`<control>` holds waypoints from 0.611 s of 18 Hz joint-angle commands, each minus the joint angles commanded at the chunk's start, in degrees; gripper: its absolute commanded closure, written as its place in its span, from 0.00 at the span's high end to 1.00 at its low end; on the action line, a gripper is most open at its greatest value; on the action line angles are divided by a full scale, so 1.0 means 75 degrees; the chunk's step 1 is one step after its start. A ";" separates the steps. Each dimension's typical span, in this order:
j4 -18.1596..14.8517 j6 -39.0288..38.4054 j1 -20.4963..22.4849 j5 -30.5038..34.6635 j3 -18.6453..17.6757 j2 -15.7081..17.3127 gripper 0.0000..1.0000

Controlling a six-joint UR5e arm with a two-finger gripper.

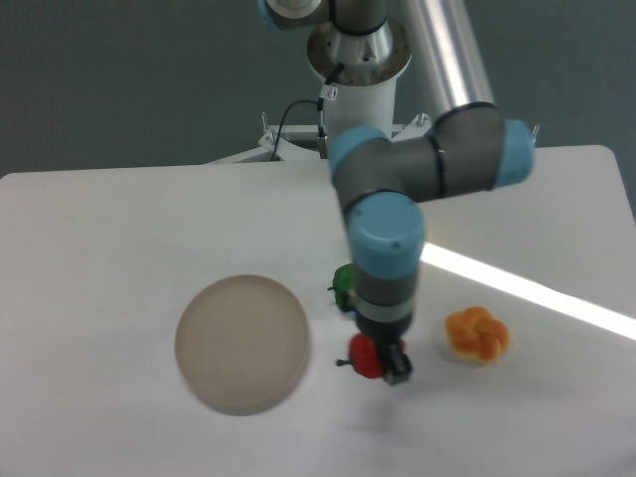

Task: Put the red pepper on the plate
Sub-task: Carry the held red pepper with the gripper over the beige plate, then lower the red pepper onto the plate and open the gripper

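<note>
The red pepper point(364, 356) is small and glossy, with its dark stem pointing left. It sits between the fingers of my gripper point(383, 363), which points straight down and is shut on it. The pepper hangs well above the table, with a faint shadow below it. The plate point(241, 343), a round beige-grey disc, lies on the white table just left of the pepper, about a pepper's width away. The arm's wrist hides the top of the pepper.
A green pepper point(344, 283) lies just behind the gripper, partly hidden by the wrist. An orange lobed bread roll point(477, 335) lies to the right. A bright strip of light crosses the table point(119, 238) at right. The arm's base stands at the back centre.
</note>
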 joint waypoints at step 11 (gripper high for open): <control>0.1146 -0.1548 -0.0856 -0.0772 -0.1171 0.0047 0.55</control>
